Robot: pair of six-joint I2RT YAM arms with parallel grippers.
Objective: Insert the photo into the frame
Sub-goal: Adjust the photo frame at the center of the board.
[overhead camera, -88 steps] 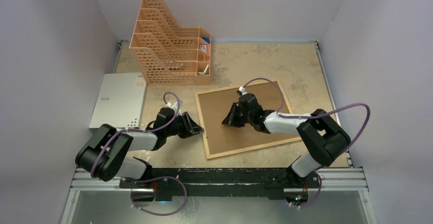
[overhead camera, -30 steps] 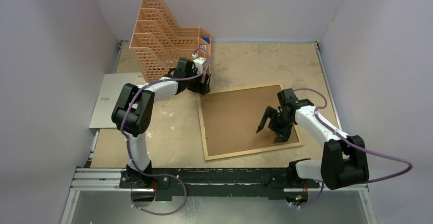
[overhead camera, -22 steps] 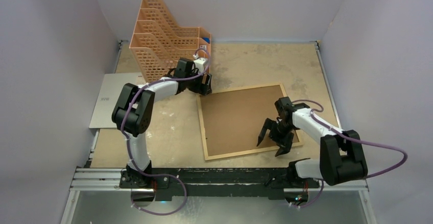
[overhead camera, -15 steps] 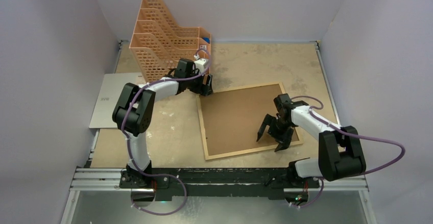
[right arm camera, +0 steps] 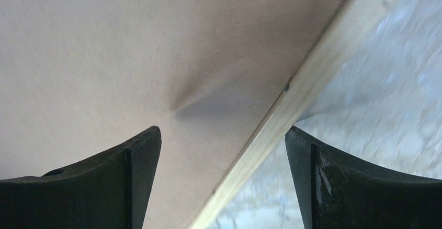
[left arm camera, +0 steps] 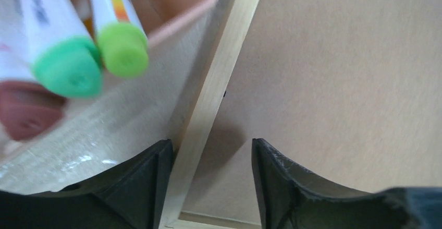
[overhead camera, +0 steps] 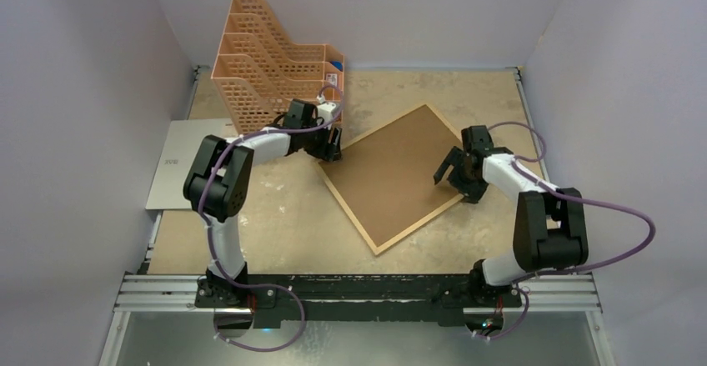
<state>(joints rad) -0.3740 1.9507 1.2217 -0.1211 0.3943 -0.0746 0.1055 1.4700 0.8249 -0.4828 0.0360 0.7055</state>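
The frame (overhead camera: 418,225) lies flat on the table (overhead camera: 483,99), back side up, its brown backing (overhead camera: 392,174) filling the wood border. Half a second ago it sat nearly square to the table edges. Now it is turned to a diamond, with one corner pointing to the back wall and one to the arm bases. Its left corner has barely shifted and stays just beside the organizer (overhead camera: 267,66), while the right side has swung towards the back.

The left gripper (overhead camera: 332,145) is where it was, at the frame's upper-left edge near that left corner. In the wrist view its (left arm camera: 209,143) jaws are spread and straddle the wood rail, one finger over the table side, the other over the backing. Whether they touch the wood cannot be told. Two green-capped markers (left arm camera: 68,64) show in the organizer's lowest bin, close beside the rail.

The right gripper (overhead camera: 457,180) has moved back from the frame's near right part and now sits at the upper-right edge, close to the right corner. Its (right arm camera: 221,130) jaws are wide apart across the rail, one finger above the backing, the other above the bare table.

A grey sheet (overhead camera: 188,162) lies at the left, well apart from the frame.
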